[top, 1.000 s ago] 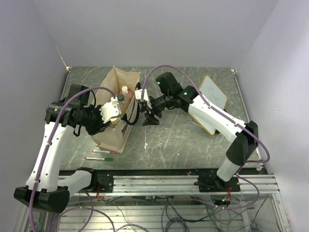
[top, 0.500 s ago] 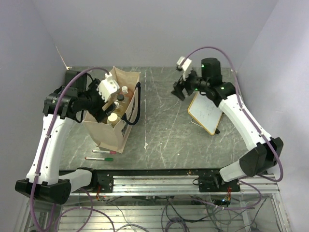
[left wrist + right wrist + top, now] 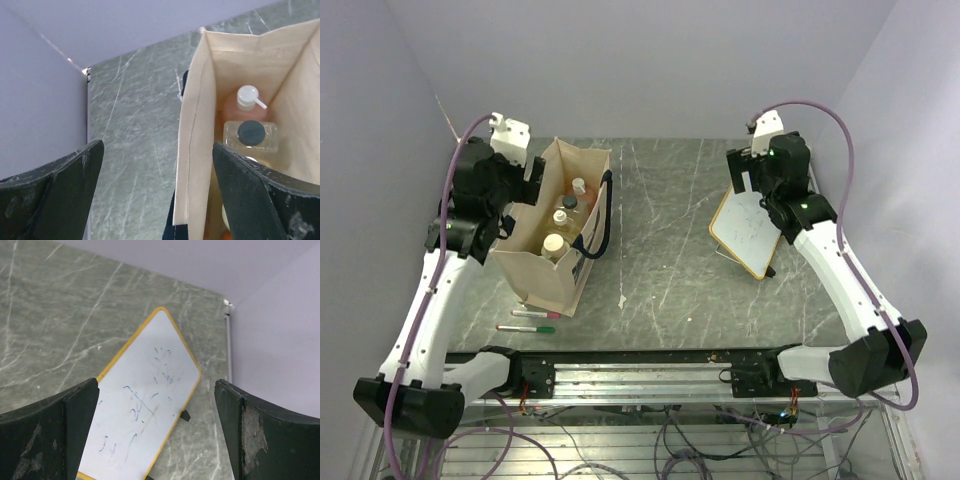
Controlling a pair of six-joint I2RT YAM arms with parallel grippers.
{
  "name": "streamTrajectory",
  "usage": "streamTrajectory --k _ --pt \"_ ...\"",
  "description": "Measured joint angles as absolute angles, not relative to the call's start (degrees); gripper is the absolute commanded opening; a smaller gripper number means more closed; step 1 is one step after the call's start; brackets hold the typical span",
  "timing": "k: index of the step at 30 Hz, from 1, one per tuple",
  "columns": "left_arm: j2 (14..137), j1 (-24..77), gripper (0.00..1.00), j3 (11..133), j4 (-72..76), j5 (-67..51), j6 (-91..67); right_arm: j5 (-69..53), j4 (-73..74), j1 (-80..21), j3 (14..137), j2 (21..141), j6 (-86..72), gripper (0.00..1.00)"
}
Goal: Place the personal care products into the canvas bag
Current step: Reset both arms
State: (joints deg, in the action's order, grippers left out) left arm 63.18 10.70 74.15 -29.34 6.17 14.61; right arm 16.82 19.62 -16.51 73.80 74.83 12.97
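Grey-green marbled bench [image 3: 670, 250], lilac walls [image 3: 620, 60]. One canvas bag [image 3: 545, 275] upright at left, four bottles [image 3: 560, 217] inside; two marker pens [image 3: 535, 320] before it; one whiteboard [image 3: 750, 232] right. Left end effector [image 3: 157, 146], right end effector [image 3: 156, 384]: both spread, empty

Bag [image 3: 542, 282] stands on desk [image 3: 670, 270], left half, mouth up. Bottles [image 3: 560, 217] inside bag, in a row front to back; pump bottle [image 3: 248, 97] rearmost, flat-capped one [image 3: 251, 132] just before it. Two pens [image 3: 532, 321] lie on desk just before bag, side by side. Whiteboard [image 3: 750, 228] on desk at right, well apart from bag. My left fingers [image 3: 60, 190] above bag's rear left rim. My right fingers [image 3: 60, 435] above whiteboard's far end.
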Motion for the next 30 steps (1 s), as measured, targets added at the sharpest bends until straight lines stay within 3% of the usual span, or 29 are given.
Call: streamTrajectory --k 10,24,30 --pt "56.77 10.68 1.00 67.02 -18.98 15.99 8.10 20.18 17.98 -14.50 72.77 66.24 11.40 1.00" --pt "43.99 10.59 1.00 61.32 -18.68 16.32 6.70 16.97 20.16 -12.80 62.04 49.84 14.00 1.00" --pt "40.51 10.28 1.00 59.37 -18.72 15.99 6.50 17.43 25.19 -12.80 61.95 48.42 14.13 1.00"
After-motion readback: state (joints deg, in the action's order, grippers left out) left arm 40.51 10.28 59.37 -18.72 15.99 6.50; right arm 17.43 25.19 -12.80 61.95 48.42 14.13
